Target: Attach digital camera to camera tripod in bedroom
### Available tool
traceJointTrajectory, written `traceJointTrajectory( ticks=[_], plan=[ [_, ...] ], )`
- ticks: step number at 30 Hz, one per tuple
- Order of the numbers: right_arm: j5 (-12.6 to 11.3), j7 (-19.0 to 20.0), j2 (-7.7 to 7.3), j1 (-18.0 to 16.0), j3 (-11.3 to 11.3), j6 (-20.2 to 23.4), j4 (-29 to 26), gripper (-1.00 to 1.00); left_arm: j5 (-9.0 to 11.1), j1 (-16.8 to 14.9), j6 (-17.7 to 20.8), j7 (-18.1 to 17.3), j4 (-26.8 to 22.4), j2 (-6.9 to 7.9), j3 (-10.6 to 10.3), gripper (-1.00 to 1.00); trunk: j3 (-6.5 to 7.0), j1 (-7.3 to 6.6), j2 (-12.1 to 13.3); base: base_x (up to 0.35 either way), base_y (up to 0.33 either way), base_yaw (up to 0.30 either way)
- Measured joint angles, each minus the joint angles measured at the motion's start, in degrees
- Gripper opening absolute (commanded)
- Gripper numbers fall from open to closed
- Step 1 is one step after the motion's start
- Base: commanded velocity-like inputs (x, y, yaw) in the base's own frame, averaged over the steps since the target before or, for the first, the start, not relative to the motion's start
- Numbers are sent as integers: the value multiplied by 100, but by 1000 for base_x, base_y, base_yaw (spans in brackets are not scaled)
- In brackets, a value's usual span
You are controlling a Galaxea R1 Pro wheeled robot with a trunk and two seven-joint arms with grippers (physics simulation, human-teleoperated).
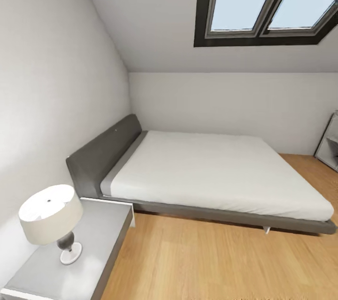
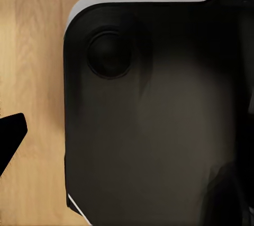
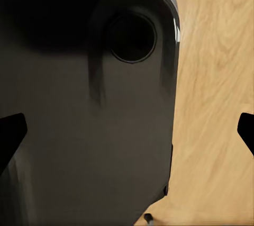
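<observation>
Your head camera faces the bedroom's grey bed (image 1: 220, 173), a lamp (image 1: 49, 218) on the nightstand (image 1: 101, 239) beside it; both grippers (image 3: 127, 125) hang spread, empty, above the robot's base (image 2: 159, 130).

A grey bed (image 1: 220, 173) with a pale mattress lies against the white wall under a sloped skylight (image 1: 267, 2), the wood plank floor (image 1: 211, 262) runs beside it, and a white-shaded lamp (image 1: 51, 218) stands on a grey nightstand (image 1: 101, 239) near its headboard.
</observation>
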Motion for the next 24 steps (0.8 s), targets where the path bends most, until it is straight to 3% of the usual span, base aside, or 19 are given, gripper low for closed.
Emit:
traceJointTrajectory(
  ticks=[8,24],
  plan=[
    [0,0,-6,0,0,1,0,100,272,-2,0,0,0,9,-13,100,0,0,0,0,0,-261],
    [0,0,-7,0,0,1,0,100,352,0,-1,0,1,18,-21,100,0,0,0,0,0,-262]
  ],
)
